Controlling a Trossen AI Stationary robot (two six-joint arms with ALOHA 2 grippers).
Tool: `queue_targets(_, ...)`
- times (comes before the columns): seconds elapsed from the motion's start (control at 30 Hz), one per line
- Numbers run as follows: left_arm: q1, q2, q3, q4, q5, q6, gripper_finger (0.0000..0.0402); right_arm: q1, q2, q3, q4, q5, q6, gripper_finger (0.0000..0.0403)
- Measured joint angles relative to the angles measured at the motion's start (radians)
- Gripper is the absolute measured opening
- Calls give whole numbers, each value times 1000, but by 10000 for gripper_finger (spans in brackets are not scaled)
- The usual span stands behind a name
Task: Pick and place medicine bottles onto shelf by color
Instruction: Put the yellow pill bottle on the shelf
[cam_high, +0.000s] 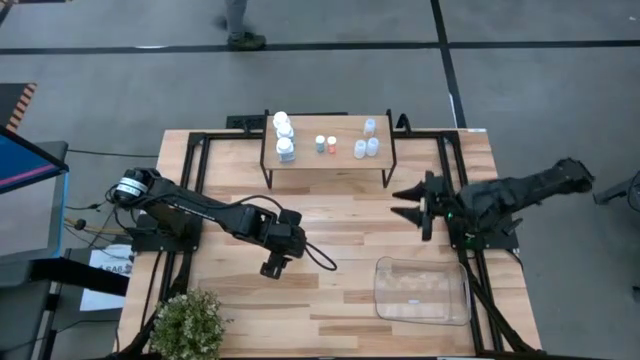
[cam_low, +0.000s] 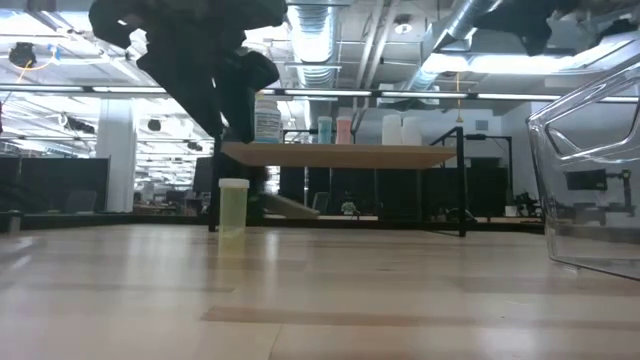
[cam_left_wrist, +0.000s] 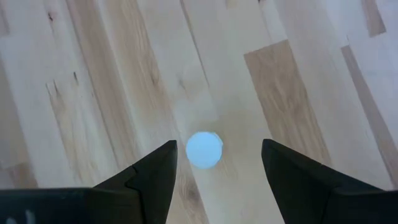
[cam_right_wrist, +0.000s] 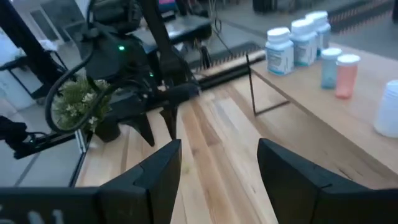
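A tiny yellow-green bottle (cam_low: 232, 207) with a white cap (cam_left_wrist: 204, 150) stands upright on the table. My left gripper (cam_left_wrist: 219, 144) is open and points down above it, a finger on either side, touching nothing; in the high view (cam_high: 272, 268) it hides the bottle. The shelf (cam_high: 328, 166) stands at the table's far middle. On it are white bottles (cam_high: 284, 136), a blue one (cam_high: 320, 144), an orange one (cam_high: 333, 144) and clear ones (cam_high: 371, 137). My right gripper (cam_high: 396, 202) is open and empty at the right, pointing toward the table's left.
A clear plastic tray (cam_high: 421, 291) lies at the near right. A small potted plant (cam_high: 190, 325) stands at the near left corner. A person's legs (cam_high: 238, 25) show beyond the table's far edge. Bare wood lies between the shelf and the tray.
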Motion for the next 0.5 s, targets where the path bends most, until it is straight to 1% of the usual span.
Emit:
queue_targets(0.13,12,0,0,7,0,8,222,166,2,-101,147,205,-22,232)
queue_targets(0.23,24,0,0,7,5,23,222,255,3,-158,198,300,-21,232)
queue_targets(0.33,34,17,1,17,35,35,222,290,13,-209,249,316,12,232)
queue_targets(0.43,35,49,-1,17,59,55,222,299,38,-247,282,314,59,232)
queue_targets(0.5,28,71,0,36,55,76,222,298,53,-268,304,312,84,232)
